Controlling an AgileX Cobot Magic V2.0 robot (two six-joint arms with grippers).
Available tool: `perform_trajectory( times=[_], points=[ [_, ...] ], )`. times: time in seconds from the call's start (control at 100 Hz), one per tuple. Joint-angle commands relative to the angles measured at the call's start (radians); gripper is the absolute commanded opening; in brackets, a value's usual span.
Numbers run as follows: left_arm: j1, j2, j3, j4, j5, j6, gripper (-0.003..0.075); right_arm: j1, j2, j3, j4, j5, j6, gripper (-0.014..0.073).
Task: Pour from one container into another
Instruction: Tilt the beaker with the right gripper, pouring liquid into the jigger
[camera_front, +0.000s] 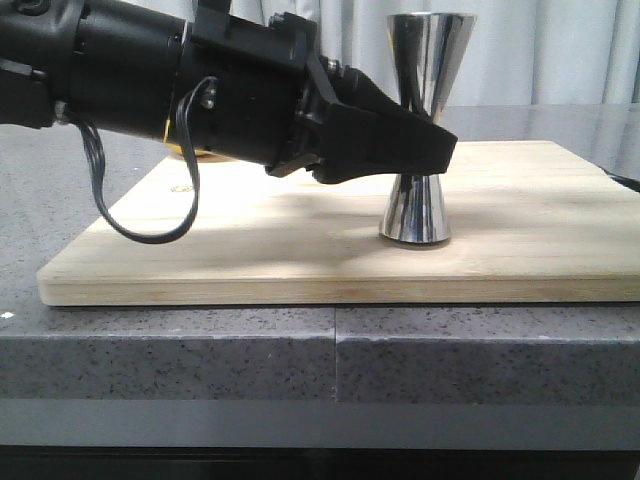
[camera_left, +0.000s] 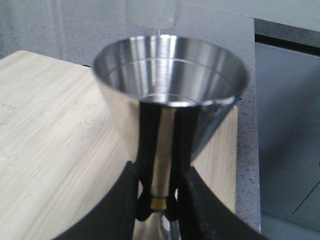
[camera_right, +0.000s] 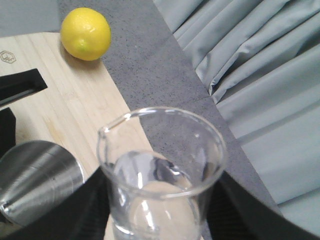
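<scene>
2 vessels, 1 fruit, 1 board, 1 desk, 2 arms.

Item 1: shiny steel hourglass-shaped double jigger (camera_front: 420, 130) with a thin gold band at its narrow waist. It stands upright on the board, right of the board's middle, its wide mouth open upward. The left wrist view shows the inside of the upper cup, which looks dry, though the bottom is not clear.

Item 2: small clear glass beaker (camera_right: 162, 170) with a pouring lip. It is seen only in the right wrist view, held upright, lip turned toward the jigger, which lies just beside it and lower. Clear liquid fills its lower part. It does not appear in the front view.

Item 3: round yellow lemon (camera_right: 85, 33), resting on the board at its far left corner.

Item 4: pale rectangular wooden cutting board (camera_front: 250, 250), lying flat on the desk, with a small hexagonal stamp near one corner.

Item 5: grey speckled stone desk (camera_front: 200, 345), with pale grey curtains behind it.

Item 6: left gripper (camera_front: 432, 152), black, reaching in level from the left. Its fingers (camera_left: 192, 200) pinch the jigger at the waist, 1 on each side of the gold band.

Item 7: right gripper (camera_right: 160, 215), black. Its fingers (camera_right: 232, 210) are pressed against both sides of the beaker's lower wall, holding it.
</scene>
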Motion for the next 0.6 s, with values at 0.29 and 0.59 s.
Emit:
perform_trajectory(
  times=[0.29, 0.59],
  points=[
    [0.000, -0.054, -0.026, -0.043, -0.073, -0.013, -0.0021, 0.002, -0.051, -0.038, -0.083, -0.039, -0.002, 0.0241],
    [0.000, -0.054, -0.026, -0.043, -0.073, -0.013, -0.0021, 0.002, -0.051, -0.038, -0.106, -0.037, -0.002, 0.0240]
  ],
)
